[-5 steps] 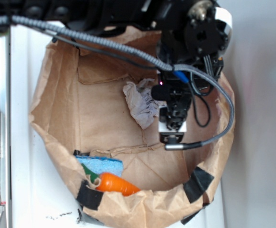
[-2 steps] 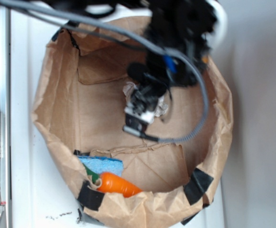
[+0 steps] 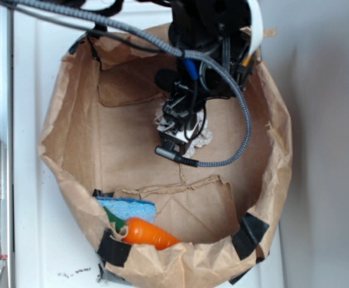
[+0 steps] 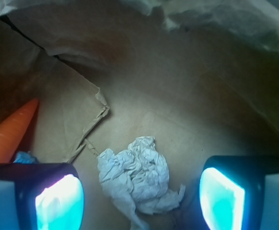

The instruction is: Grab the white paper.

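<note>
The crumpled off-white tissue paper wad (image 4: 135,179) lies between the black gripper's (image 4: 140,194) wide-open, empty fingers (image 4: 59,197), arm reaching down from twelve o'clock.

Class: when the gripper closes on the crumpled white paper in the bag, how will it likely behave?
The white paper is a loose, creased wad, so it probably squashes rather than resists. It looks thin, so it is likely very light. The gripper stands open, a finger on each side; the wad's lumpy shape should keep it from rolling across the bag.
</note>
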You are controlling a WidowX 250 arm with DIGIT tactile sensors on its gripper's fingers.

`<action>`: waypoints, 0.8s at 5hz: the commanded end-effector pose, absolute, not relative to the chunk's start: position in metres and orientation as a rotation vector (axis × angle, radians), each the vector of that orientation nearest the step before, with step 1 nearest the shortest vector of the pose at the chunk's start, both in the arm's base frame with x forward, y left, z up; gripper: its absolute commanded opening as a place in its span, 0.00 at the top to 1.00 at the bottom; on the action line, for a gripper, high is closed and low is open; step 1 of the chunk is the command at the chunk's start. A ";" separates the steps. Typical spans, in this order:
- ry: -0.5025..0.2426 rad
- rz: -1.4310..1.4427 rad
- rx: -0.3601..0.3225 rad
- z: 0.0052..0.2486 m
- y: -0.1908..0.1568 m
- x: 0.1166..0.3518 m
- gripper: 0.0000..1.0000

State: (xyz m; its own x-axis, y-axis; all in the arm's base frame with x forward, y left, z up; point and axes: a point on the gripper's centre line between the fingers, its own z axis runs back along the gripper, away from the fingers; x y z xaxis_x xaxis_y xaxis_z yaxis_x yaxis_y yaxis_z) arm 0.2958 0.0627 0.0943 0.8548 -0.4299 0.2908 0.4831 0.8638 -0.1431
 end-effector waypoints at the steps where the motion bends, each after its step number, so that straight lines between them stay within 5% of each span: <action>1: -0.359 -0.500 -0.161 0.077 0.065 0.300 0.00; 3: -0.342 -0.532 -0.100 0.037 0.054 0.296 0.00; 4: -0.314 -0.527 -0.074 0.018 0.053 0.300 0.27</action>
